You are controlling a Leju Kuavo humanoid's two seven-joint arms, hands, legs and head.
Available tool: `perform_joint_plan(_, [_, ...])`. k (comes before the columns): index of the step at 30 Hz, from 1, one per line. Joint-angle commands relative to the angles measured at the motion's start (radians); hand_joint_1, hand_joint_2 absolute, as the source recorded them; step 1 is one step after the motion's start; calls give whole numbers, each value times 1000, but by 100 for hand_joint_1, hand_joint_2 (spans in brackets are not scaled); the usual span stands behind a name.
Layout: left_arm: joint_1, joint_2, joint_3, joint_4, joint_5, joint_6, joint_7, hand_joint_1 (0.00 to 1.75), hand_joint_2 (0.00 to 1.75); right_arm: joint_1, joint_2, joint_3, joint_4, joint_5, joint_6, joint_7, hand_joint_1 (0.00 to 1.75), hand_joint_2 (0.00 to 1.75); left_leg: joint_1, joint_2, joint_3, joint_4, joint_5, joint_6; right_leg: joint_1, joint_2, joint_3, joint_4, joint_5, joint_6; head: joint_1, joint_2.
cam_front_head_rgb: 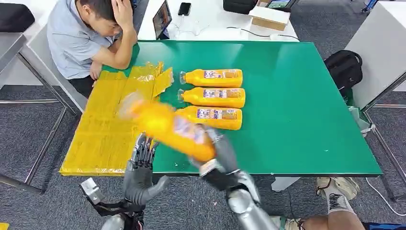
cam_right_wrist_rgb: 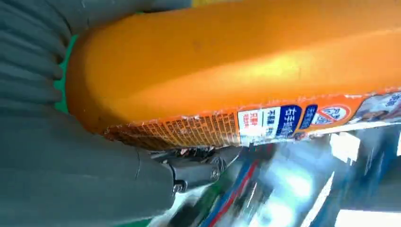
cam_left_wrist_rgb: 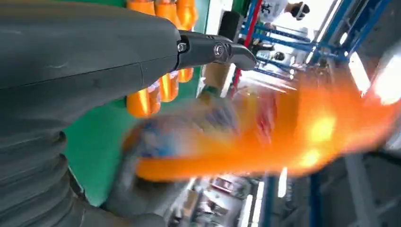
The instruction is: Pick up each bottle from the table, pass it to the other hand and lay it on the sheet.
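R hand [cam_front_head_rgb: 216, 158] grips bottle [cam_front_head_rgb: 167, 128] by its base, neck aimed at L hand [cam_front_head_rgb: 142, 165], which is spread wide, empty, ready for handoff above bench [cam_front_head_rgb: 306, 120] edge.

I see my right hand [cam_front_head_rgb: 218, 158] holding 1 bottle [cam_front_head_rgb: 167, 127] above the table [cam_front_head_rgb: 306, 120]; beyond it lie 3 bottles [cam_front_head_rgb: 215, 98], the sheet [cam_front_head_rgb: 107, 124] left, ahead of my left hand [cam_front_head_rgb: 141, 167].

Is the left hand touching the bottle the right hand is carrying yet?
Cannot tell. In the head view the left hand sits right beside the blurred bottle held by the right hand; no gap or contact shows plainly.
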Motion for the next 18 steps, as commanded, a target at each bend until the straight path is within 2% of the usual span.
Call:
perform_joint_plan(1, [-61,34,-40,88,-34,-5,28,0,175,-139,69,207,324,-1,11,-5,175,175,1,2,5,-2,-1,-2,1,1,5,-2,-1,-2,0,0])
perform_joint_plan(5, [-60,34,-38,92,-35,-5,27,0,175,-139,58,206,311,-3,15,-5,175,175,1,0,3,-1,0,-1,1,0,3,-1,-1,-1,0,0])
perform_joint_plan(8, [-61,34,-38,93,-35,-6,30,0,175,-137,56,210,301,-7,21,-5,175,175,1,1,7,-1,-2,-2,1,0,7,-2,-2,-3,0,0])
perform_joint_plan(9, [-66,33,-39,103,-31,-16,38,0,175,-142,60,220,298,-12,32,-7,175,175,1,0,3,-1,-1,-1,1,0,4,-1,-1,-2,0,0])
perform_joint_plan(10, [-72,33,-41,114,-15,-39,43,0,175,-146,65,232,294,-12,33,-12,175,175,1,1,7,-1,-3,-2,1,0,7,-1,-2,-3,0,0])
perform_joint_plan(16, [-99,21,-34,171,29,-82,76,0,175,-135,87,288,262,1,4,-11,175,175,1,1,3,-1,-1,-1,1,0,4,-1,-1,-2,0,0])
perform_joint_plan(18, [-105,15,-18,181,84,-106,126,0,175,-127,78,315,259,4,0,-11,175,175,0,0,3,-1,-1,-1,1,0,4,-1,-1,-2,0,0])
